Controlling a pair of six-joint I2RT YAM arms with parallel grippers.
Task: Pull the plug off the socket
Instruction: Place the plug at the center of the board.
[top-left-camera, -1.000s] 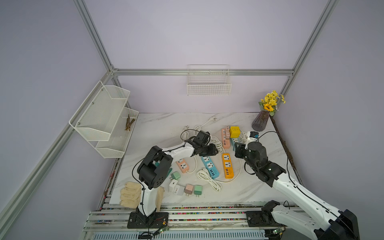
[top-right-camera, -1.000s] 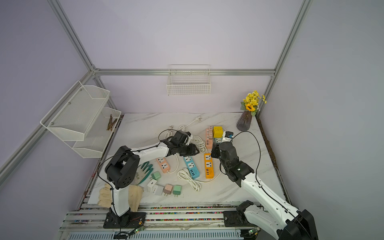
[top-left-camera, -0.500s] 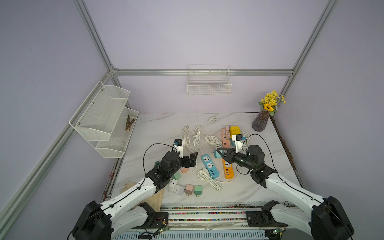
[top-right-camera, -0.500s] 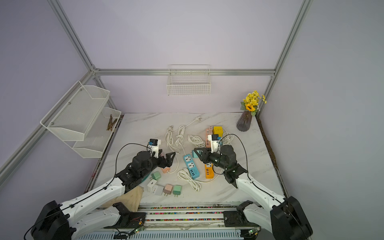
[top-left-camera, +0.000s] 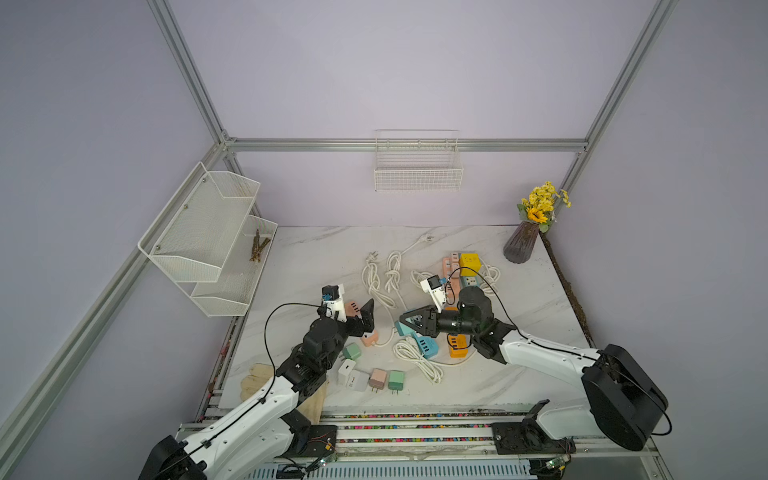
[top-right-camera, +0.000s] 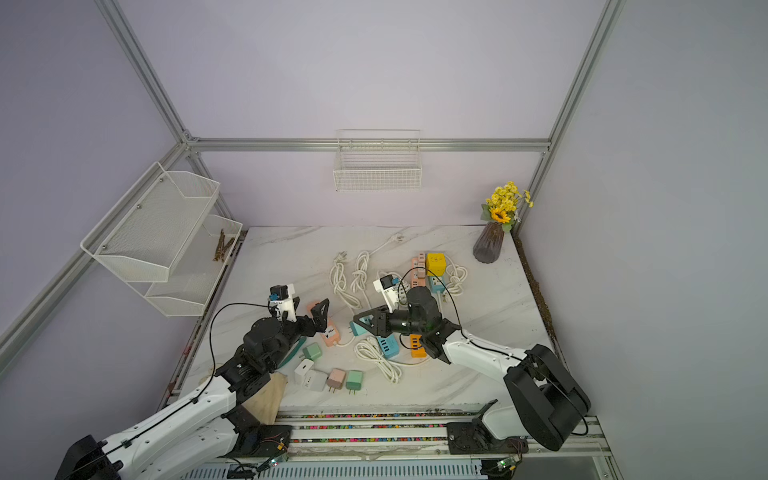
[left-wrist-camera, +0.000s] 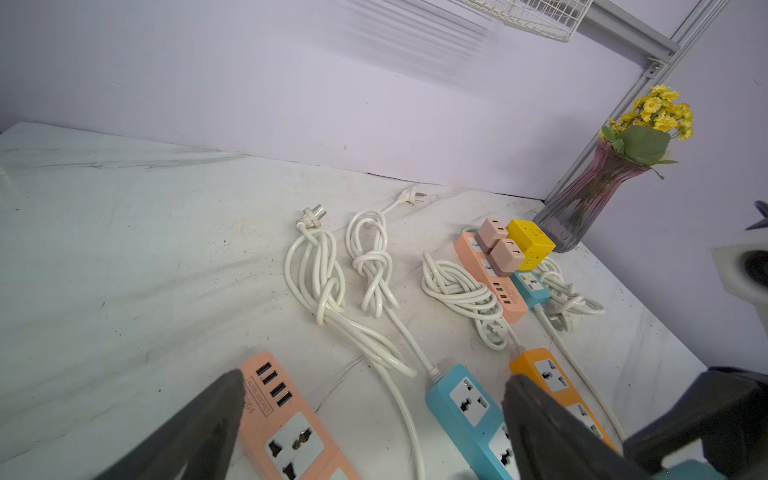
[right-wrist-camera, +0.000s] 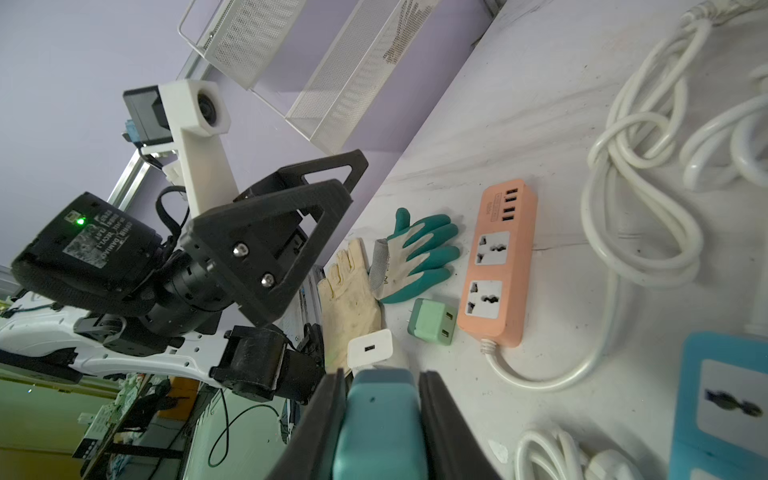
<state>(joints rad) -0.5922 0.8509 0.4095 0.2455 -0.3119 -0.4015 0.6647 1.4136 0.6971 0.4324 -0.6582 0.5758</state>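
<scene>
At the bottom edge of the right wrist view, the right fingers (right-wrist-camera: 446, 419) are cut off by the frame. They are seen pinched on a teal plug (right-wrist-camera: 380, 424), whose prongs are hidden. The blue power strip (right-wrist-camera: 723, 407) is cropped at lower right, apart from the plug. In both top views the plug (top-left-camera: 401, 328) (top-right-camera: 358, 327) is held at centre frame, and much of the strip (top-left-camera: 426, 345) is covered by the right arm.

The left fingers (left-wrist-camera: 199, 424) are cropped at the lower edge of the left wrist view. They are spread wide and nothing is gripped. A near pink power strip (left-wrist-camera: 286, 428) is partly masked by them.

In a top view, cream gloves (top-left-camera: 252, 376) at lower left are half hidden under the left arm. A white adapter (top-left-camera: 347, 371), a pink adapter (top-left-camera: 377, 378) and a green adapter (top-left-camera: 395, 379) are lined up near the front of the tabletop (top-left-camera: 316, 257).

Farther back, two pink chargers (left-wrist-camera: 490, 232) are seen plugged into a second pink strip (left-wrist-camera: 494, 282), beside a yellow cube socket (left-wrist-camera: 532, 245).

At the tabletop's far right corner, yellow flowers (top-left-camera: 540, 203) are held in a ribbed vase (top-left-camera: 518, 248). Brown sticks (top-left-camera: 258, 247) are kept on the lower tier of the mesh shelf (top-left-camera: 199, 232) at left. A wire basket (top-left-camera: 417, 176) is hung on the back wall.
</scene>
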